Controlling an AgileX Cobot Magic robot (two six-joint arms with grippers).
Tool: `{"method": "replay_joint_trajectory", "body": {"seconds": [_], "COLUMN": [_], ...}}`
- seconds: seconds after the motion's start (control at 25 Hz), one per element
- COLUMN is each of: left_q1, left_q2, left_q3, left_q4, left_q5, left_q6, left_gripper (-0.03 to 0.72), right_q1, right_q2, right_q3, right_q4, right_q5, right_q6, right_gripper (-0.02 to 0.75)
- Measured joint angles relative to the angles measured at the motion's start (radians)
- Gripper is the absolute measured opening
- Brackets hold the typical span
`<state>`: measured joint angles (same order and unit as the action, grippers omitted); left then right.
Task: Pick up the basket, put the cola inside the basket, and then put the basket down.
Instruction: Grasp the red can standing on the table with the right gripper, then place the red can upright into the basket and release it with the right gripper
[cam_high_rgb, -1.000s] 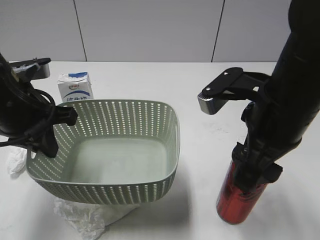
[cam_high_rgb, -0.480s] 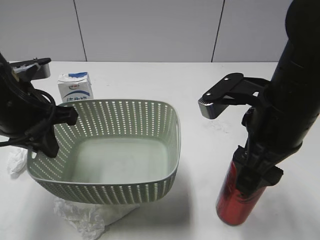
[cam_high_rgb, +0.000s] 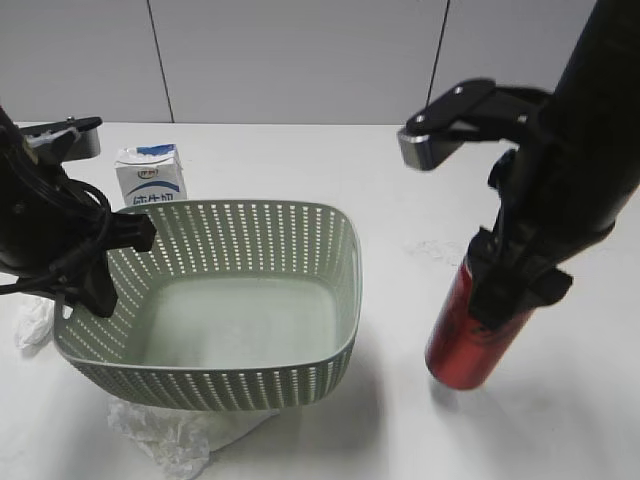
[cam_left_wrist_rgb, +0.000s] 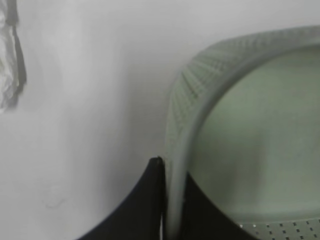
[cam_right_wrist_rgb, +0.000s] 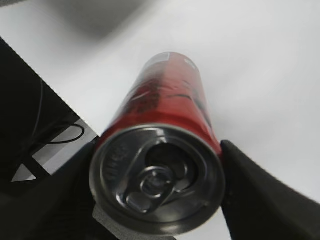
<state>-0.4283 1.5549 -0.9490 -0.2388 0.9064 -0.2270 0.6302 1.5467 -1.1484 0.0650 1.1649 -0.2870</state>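
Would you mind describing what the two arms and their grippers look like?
Both arms are matt black. The left arm carries loose black cables looping across its body, and a silver-grey block with a black top juts from its upper end. The right arm is a thick dark column; a black bracket tipped with a silver-grey block sticks out sideways. The right gripper has broad, black fingers.

You see a pale sage-green basket (cam_high_rgb: 250, 300) with slotted walls, a red can (cam_high_rgb: 470, 335) with dark markings, and a white-and-blue carton (cam_high_rgb: 150, 177).
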Motion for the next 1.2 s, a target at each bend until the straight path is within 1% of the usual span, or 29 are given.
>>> {"method": "replay_joint_trajectory", "body": {"seconds": [0.36,0.56,0.72,0.84,1.0,1.2], "left_q1": [0.000,0.000,0.000,-0.003,-0.018,-0.044], "left_q2": [0.000,0.000,0.013,0.058,0.121,0.143], "left_q3": [0.000,0.000,-0.005,-0.043,-0.128,-0.183], "left_q4": [0.009,0.028,0.033,0.036,0.035,0.032], "left_q5": [0.012,0.012,0.013,0.018,0.027,0.021], "left_q6": [0.000,0.000,0.000,0.000,0.000,0.000], "left_gripper": [-0.004,-0.004,-0.004,-0.004,-0.004,-0.004], "right_q1": [0.000,0.000,0.004,0.040,0.101,0.119], "right_q2": [-0.202,-0.222,-0.176,-0.102,0.001,0.137], "right_q3": [-0.217,-0.330,-0.412,-0.453,-0.460,-0.460], "right_q4": [-0.016,-0.015,0.029,0.053,0.065,0.071], "right_q5": [0.030,0.041,0.042,0.042,0.041,0.038], "right_q6": [0.048,0.048,0.038,0.020,0.014,0.000], "right_gripper": [0.512,0.512,0.512,0.512,0.512,0.512]}}
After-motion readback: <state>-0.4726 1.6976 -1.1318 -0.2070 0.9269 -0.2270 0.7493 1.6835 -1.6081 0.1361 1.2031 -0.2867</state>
